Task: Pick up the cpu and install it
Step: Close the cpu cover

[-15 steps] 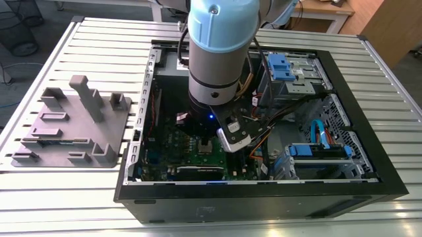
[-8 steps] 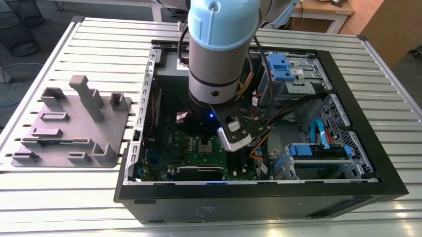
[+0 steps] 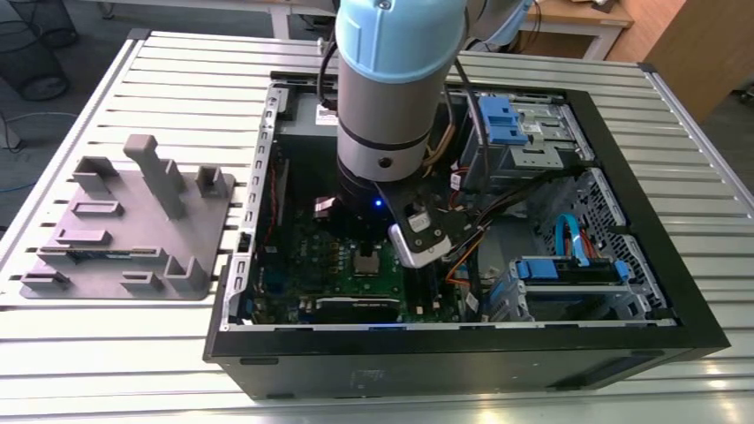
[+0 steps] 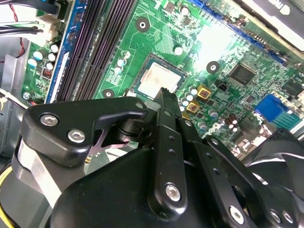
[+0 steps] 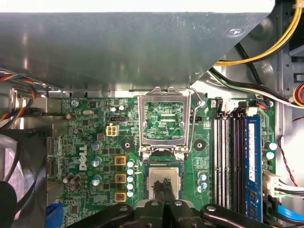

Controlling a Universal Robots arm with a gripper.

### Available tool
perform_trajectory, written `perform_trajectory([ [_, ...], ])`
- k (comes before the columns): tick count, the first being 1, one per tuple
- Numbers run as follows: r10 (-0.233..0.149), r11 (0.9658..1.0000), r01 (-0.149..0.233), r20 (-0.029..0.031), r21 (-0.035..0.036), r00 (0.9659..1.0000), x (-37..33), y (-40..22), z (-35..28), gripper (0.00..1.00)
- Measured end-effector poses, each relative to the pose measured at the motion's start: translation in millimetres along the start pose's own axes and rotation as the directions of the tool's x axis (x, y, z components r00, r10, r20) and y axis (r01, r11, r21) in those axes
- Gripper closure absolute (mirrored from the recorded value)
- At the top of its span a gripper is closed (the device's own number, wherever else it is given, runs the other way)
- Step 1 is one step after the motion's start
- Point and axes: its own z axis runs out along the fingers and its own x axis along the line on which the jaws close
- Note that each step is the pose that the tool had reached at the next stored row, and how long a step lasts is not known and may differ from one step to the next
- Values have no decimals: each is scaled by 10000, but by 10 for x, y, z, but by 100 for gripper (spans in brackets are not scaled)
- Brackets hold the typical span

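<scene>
A: Step in hand, by the look of it: seating. Small flat square cpu with the dull silver-grey lid (image 5: pixel 164 176) already lying in the dark square socket (image 5: pixel 145 175) on the green motherboard (image 5: pixel 85 137), inside the open black computer case (image 3: pixel 471 349) on the slotted aluminium worktop (image 3: pixel 177 71).

B: Load frame?

A: Silver hollow metal load frame (image 5: pixel 164 93) hinged up, standing open right beside the socket. Not yet closed over the chip.

B: Then go gently. Keep any press straight down, no sideways drag; probably fragile contacts underneath. Check for all four edges level with the socket rim before adding force. Stay clear of the raised frame and the row of small blue-capped round capacitors (image 5: pixel 130 178) alongside.

A: Agreed. Looks flat in both wrist views, but can't confirm the edge tucked under the jaws.

B: Jaws?

A: Closed up, barely a slit between, gripping nothing. Black fingertips (image 5: pixel 166 186) poised over the middle of the lid. Can't tell whether touching or hovering just clear.
</scene>
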Motion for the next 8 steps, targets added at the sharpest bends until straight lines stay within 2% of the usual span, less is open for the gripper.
perform_trajectory([
  [8, -1, 10000, 1, 0, 1, 10000, 0, 0, -9, 89],
])
